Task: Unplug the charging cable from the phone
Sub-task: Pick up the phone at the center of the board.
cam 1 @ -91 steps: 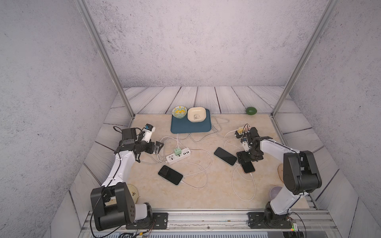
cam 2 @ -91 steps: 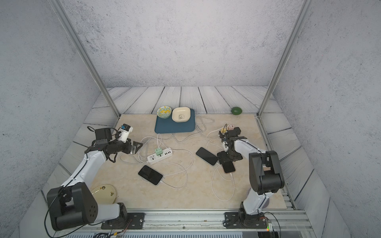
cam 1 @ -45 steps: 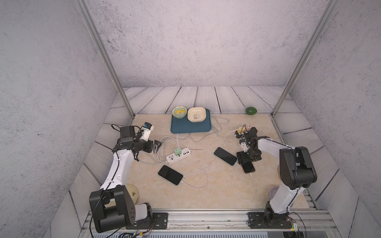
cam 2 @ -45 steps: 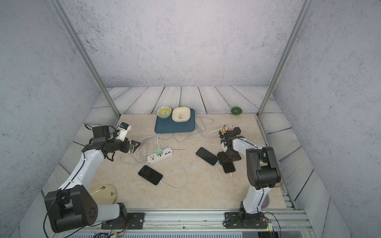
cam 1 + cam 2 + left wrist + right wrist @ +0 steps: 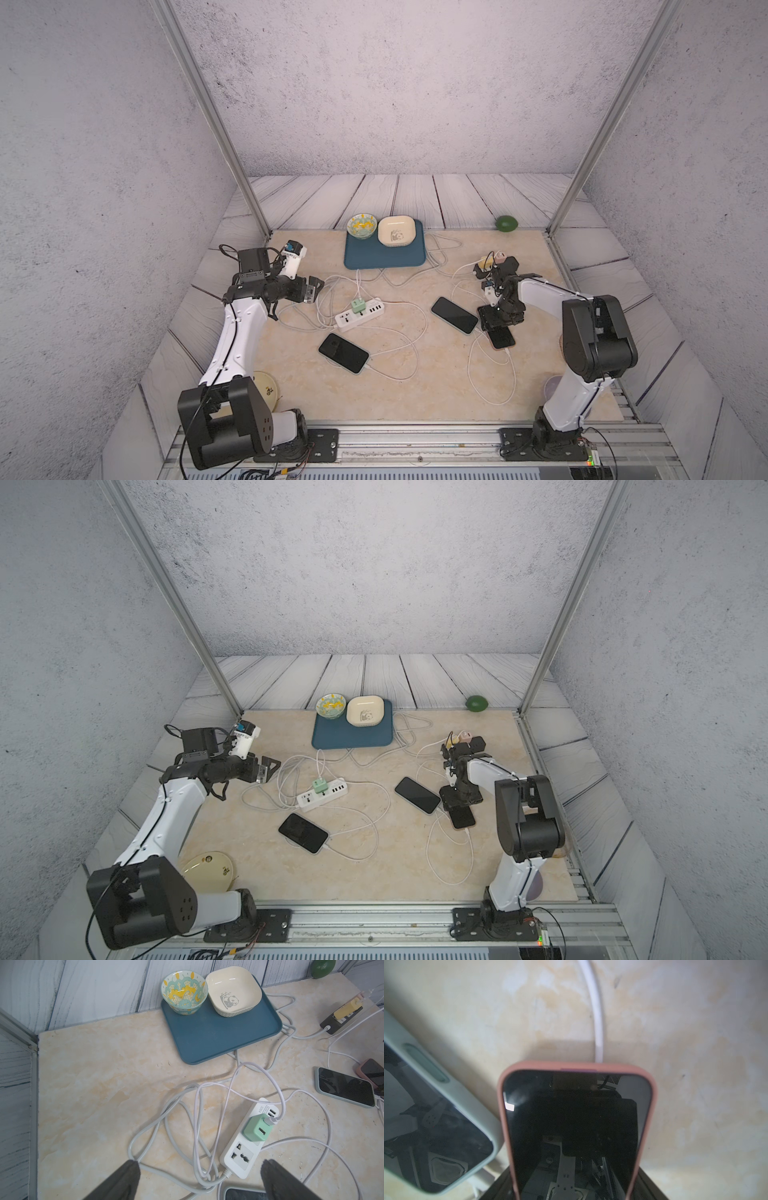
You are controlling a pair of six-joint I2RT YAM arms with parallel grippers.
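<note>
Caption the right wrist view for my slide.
Right gripper straddles pink-cased phone, charging cable plugged in; green-cased phone alongside.

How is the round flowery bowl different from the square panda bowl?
The round bowl with yellow and teal flowers is patterned all over; the square cream bowl is plain, with one grey panda inside. The round bowl has a circular rim; the square cream bowl has straight sides with rounded corners. Both sit upright and empty, side by side, on the dark blue tray.

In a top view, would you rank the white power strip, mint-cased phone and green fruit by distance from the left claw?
1. White power strip, just beside the left claw.
2. Mint-cased phone, mid-table.
3. Green fruit, far right corner.
</note>
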